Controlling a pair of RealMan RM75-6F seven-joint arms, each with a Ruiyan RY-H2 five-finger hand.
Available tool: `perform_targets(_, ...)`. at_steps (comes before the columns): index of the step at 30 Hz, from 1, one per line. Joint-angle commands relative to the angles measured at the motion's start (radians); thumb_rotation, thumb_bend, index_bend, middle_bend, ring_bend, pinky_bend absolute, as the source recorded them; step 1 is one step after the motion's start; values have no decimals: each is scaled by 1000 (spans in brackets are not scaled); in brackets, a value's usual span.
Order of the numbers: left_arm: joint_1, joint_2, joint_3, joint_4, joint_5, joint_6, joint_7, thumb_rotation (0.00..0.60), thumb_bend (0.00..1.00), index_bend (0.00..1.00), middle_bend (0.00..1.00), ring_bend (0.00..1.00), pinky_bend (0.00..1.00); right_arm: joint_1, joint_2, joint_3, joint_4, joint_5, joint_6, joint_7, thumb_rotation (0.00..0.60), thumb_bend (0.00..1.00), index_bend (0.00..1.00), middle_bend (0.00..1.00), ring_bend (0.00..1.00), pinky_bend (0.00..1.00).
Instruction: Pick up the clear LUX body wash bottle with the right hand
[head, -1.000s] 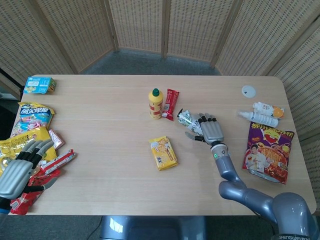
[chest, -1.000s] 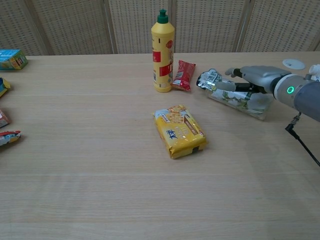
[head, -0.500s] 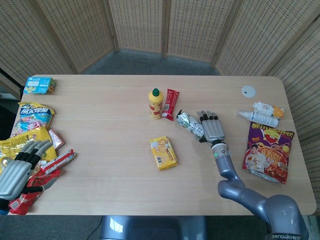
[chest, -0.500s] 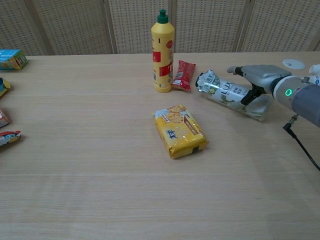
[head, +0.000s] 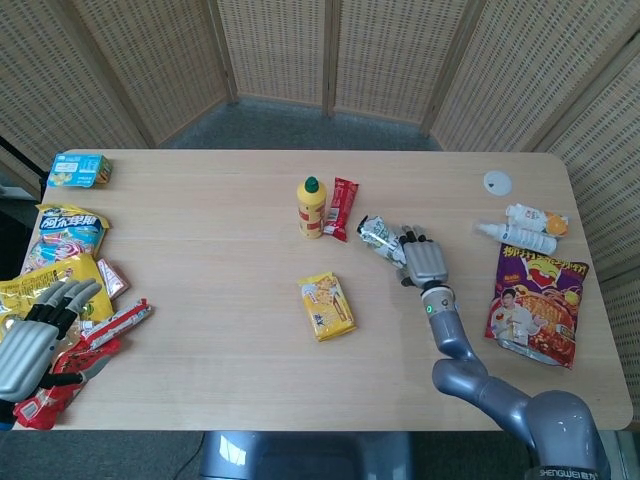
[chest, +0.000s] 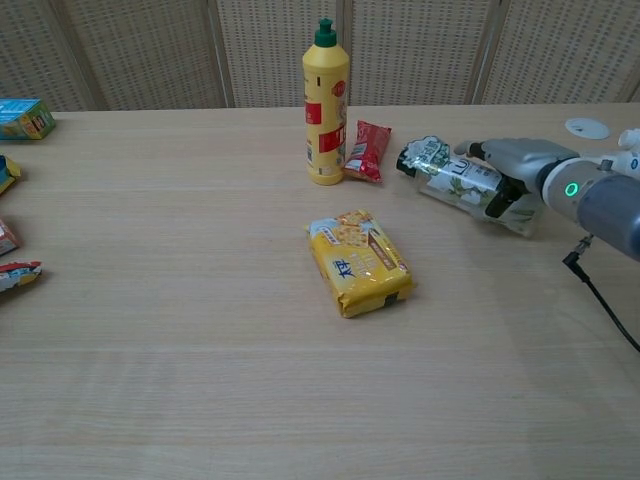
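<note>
Grasp step. Right hand lies over the LUX bottle, which rests on its side on the counter at 3 o'clock from the yellow bottle. Fingers wrap the body; firmness of the grip cannot be told. Next: tighten the hold, then lift. Left hand is spread, holding nothing.

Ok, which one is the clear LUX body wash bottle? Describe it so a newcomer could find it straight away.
Start at the tall yellow bottle with the green cap standing at the middle of the wooden table, with a small red snack packet beside it. Just right of those lies the clear LUX body wash bottle, under the right hand. It alone is see-through, lying on its side, with a silvery end.
</note>
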Motion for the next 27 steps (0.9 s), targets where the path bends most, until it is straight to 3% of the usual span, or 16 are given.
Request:
perform_targets(1,0,-3,0,2,2,0,-3,464,301,0,0,0,0,-7,6,15,-14,-9,22,16,600,432,26,174,206,610)
perform_targets(2,0,-4,0,3,2,-1,-3,464,300,0,0,0,0,-9,9,17,-17,-8,21,18,600,435,78,283,304,649)
perform_targets(5,-2,-8,0,5,3,-6,-3,465,300,0,0,0,0,-19,10,22,-24,0,23,16,600,430,181,423,440,692)
perform_targets(13,4,-2,0,7,-3,4,-8,465,301,0,0,0,0,-48,44,41,-89,-16,85,31,600,428,284,484,501,722)
perform_targets(20,15,-2,6,4,-3,10,1,467,301,0,0,0,0,-87,136,90,-210,-85,210,149,600,430,288,503,526,721)
perform_targets(27,32,3,14,-9,6,29,15,468,300,0,0,0,0,-116,231,211,-387,-94,323,299,600,430,313,518,538,721)
